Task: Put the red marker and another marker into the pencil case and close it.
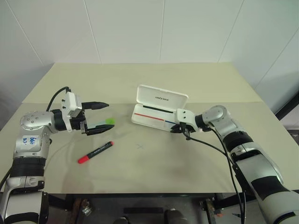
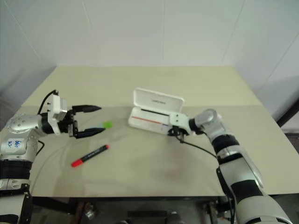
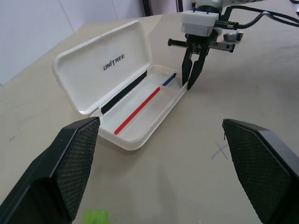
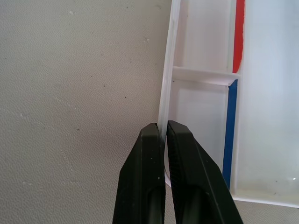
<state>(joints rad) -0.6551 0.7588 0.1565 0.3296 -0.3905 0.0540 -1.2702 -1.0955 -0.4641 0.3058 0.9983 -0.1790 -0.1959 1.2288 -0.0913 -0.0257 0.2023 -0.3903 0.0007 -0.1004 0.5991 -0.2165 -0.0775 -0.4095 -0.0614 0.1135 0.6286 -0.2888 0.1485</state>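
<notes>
The white pencil case (image 1: 161, 99) lies open mid-table, lid up and tilted back, with a red and blue stripe inside. My right gripper (image 1: 177, 129) is shut on the thin front wall at the case's right end; the right wrist view has both fingers (image 4: 149, 154) pinching that wall (image 4: 169, 70). The red marker (image 1: 96, 152) lies on the table at front left. The green-capped highlighter (image 1: 110, 121) rests on the table close by my left gripper (image 1: 97, 118), whose jaws are wide open and hold nothing. In the left wrist view the case (image 3: 135, 135) sits ahead of them.
A faint pencilled X (image 1: 140, 146) marks the beige table (image 1: 154, 172) between the marker and the case. A black cable (image 1: 210, 145) trails from my right wrist over the table. White walls close the back and sides.
</notes>
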